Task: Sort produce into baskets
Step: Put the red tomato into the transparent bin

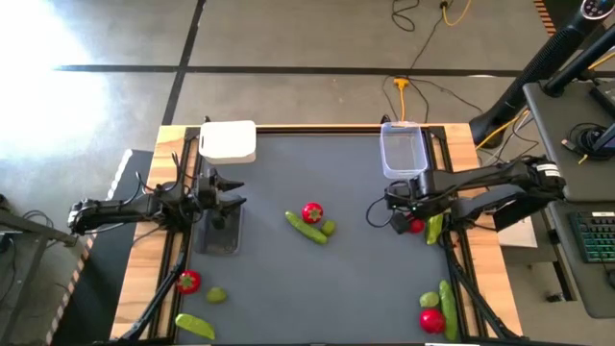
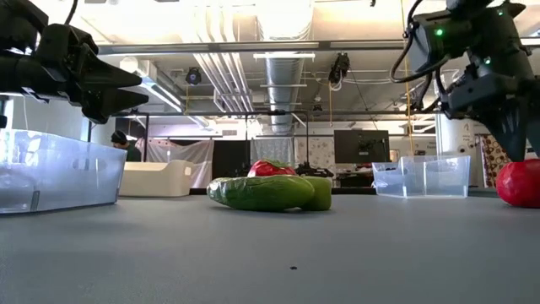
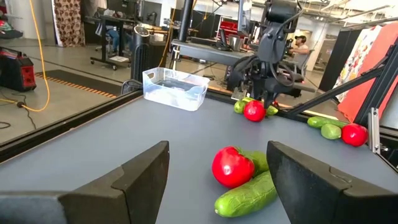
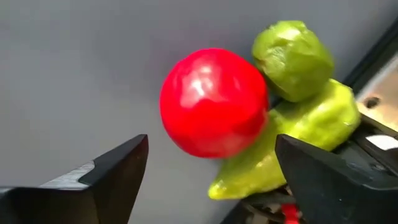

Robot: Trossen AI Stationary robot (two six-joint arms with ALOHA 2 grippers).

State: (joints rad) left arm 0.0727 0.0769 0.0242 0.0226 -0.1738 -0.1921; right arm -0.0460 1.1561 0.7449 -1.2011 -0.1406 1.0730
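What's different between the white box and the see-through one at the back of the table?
The white tub is opaque, so its inside is hidden; the clear tub shows the table through its walls and looks empty. The white tub sits at the back corner on the left arm's side, the clear tub at the back on the right arm's side, just behind the right gripper. From above, the white tub lies wider, the clear one longer. Both are small, rectangular and upright.

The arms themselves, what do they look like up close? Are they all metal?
I cannot tell the material. Both arms are dark, slim and jointed, with black cables looping along them. The right arm wears a white band near its base. Each ends in two flat, wedge-shaped black fingers; small green lights glow on the right gripper housing.
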